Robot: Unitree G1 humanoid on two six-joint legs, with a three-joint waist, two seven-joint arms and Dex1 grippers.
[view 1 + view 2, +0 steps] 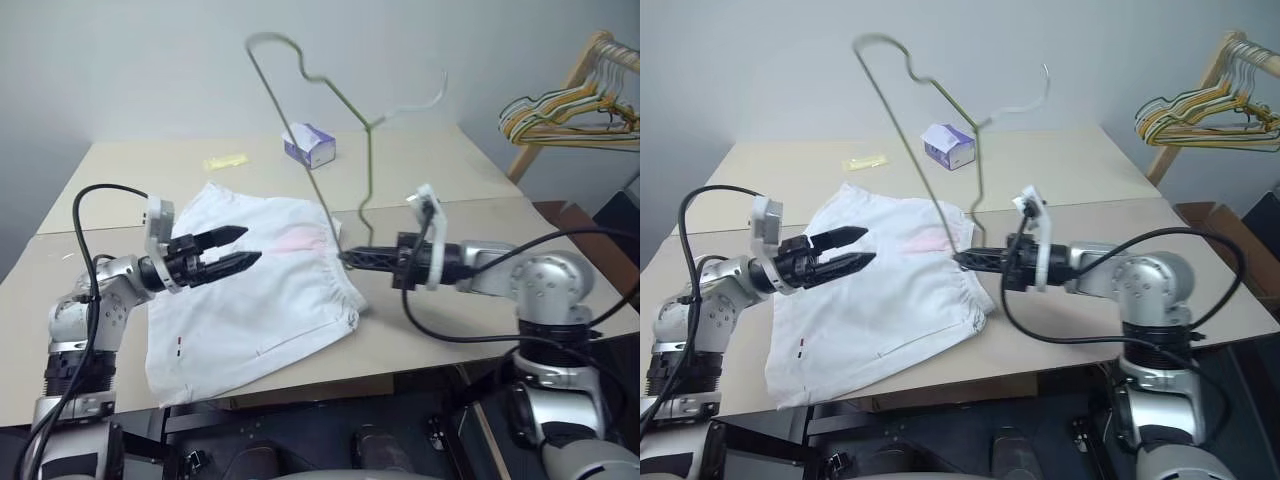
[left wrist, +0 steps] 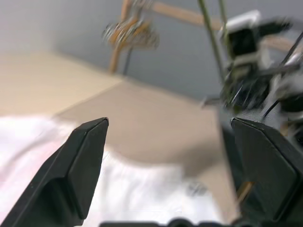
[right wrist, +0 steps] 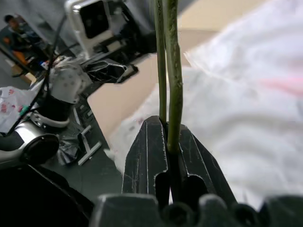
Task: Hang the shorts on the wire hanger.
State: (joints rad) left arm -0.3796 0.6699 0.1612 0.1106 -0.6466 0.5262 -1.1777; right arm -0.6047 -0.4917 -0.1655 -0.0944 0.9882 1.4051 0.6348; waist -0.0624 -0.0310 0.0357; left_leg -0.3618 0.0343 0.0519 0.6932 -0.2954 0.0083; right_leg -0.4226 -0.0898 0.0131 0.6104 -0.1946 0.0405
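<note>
Right pincer [image 1: 345, 257] clamped on wire hanger [image 1: 340, 140], shorts [image 1: 250, 290] beneath

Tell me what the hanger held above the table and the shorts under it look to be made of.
The wire hanger: thin bent metal wire, probably, with a dull olive-green coating; it keeps its kinked shape. The shorts: soft white woven cloth, likely cotton, matte, wrinkled, gathered at the waistband.

The white shorts [image 1: 250, 300] are soft matt cloth with a gathered waistband. The olive-green hanger [image 1: 345, 140] is thin bumpy wire. The beige table [image 1: 430, 170] has a smooth matt surface.
</note>
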